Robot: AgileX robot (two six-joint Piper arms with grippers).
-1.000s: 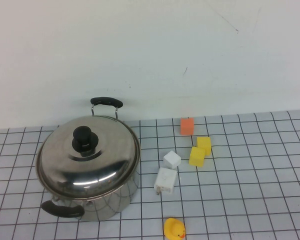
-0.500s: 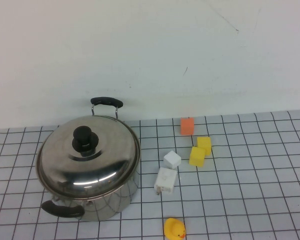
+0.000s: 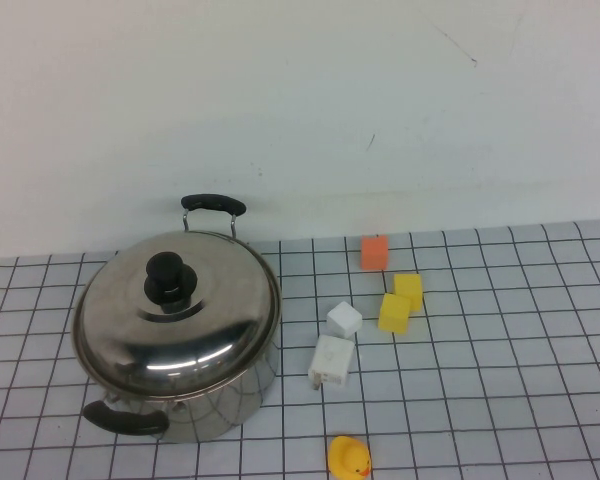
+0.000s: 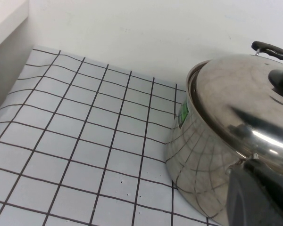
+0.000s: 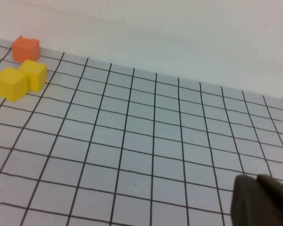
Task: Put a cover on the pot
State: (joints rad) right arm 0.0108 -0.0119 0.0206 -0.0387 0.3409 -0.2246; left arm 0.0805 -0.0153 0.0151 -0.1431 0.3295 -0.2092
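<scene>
Presently catalogued: pot (image 3: 220, 405), large, round, of polished stainless steel, standing upright on the left part of the gridded table (image 3: 500, 380), near the front edge, with the grid lines mirrored in its wall. Fitted with two black side handles, far handle (image 3: 212, 204) toward the wall and near handle (image 3: 125, 420) toward the robot. Closed by a domed steel lid (image 3: 180, 330), seated level on the rim and topped with a black knob (image 3: 167, 275). Seen from the left wrist as a bright curved wall under the overhanging lid edge. Accompanied, to the right of the pot, by two white blocks (image 3: 344, 320) (image 3: 331, 362) just beside each other, two yellow blocks (image 3: 408, 290) (image 3: 394, 313) touching, one orange block (image 3: 374, 252) farther back near the wall, and a yellow rubber duck (image 3: 348, 458) at the front edge. Left gripper (image 4: 259, 195): out of the high view, shown only as a dark blurred mass at the edge of its own wrist view, close beside the pot; state of jaws not to be told. Right gripper (image 5: 264, 200): likewise out of the high view, shown as a dark mass well above bare grid, well apart from the yellow and orange blocks; state of jaws not to be told. Compared with the high view half a second and one second earlier: no change noted, with pot, lid, blocks and duck in the same places.
</scene>
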